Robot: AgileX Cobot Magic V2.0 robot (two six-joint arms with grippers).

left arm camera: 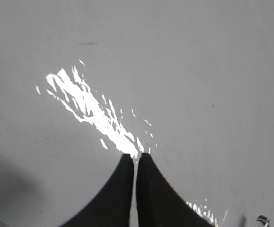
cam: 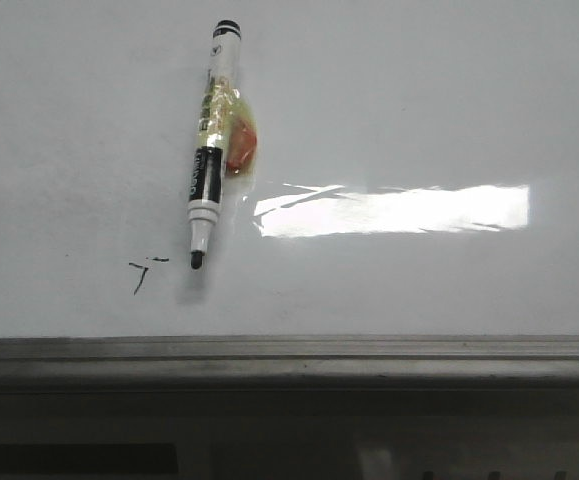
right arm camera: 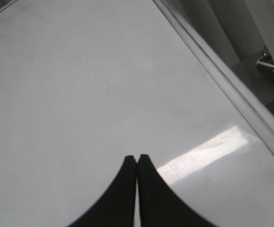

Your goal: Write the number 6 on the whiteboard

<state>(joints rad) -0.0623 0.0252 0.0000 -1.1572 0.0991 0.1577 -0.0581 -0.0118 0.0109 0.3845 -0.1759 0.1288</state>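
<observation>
The whiteboard [cam: 439, 110] lies flat and fills most of the front view, its grey metal edge strip [cam: 289, 348] running along the near side. A bright rectangular glare [cam: 394, 211] sits on its glossy surface, right of centre.

A marker [cam: 212, 145] lies on the whiteboard left of centre, uncapped, its black tip [cam: 197, 260] pointing toward the near edge and its black-banded tail toward the far side. Its middle is wrapped in a clear, yellowish material with an orange-red patch [cam: 241, 146] on the right side.

Just left of the tip there is only a small, thin, broken scribble [cam: 141, 275] of short black strokes. No large drawn figure of the number 6 shows on the board.

Neither arm appears in the front view. In the left wrist view, the left gripper [left arm camera: 137, 156] hangs over bare whiteboard with its black fingers nearly together, a thin slit between them, and nothing held. In the right wrist view, the right gripper [right arm camera: 137, 157] has its fingers pressed together, also holding nothing, above plain board near the metal edge.
</observation>
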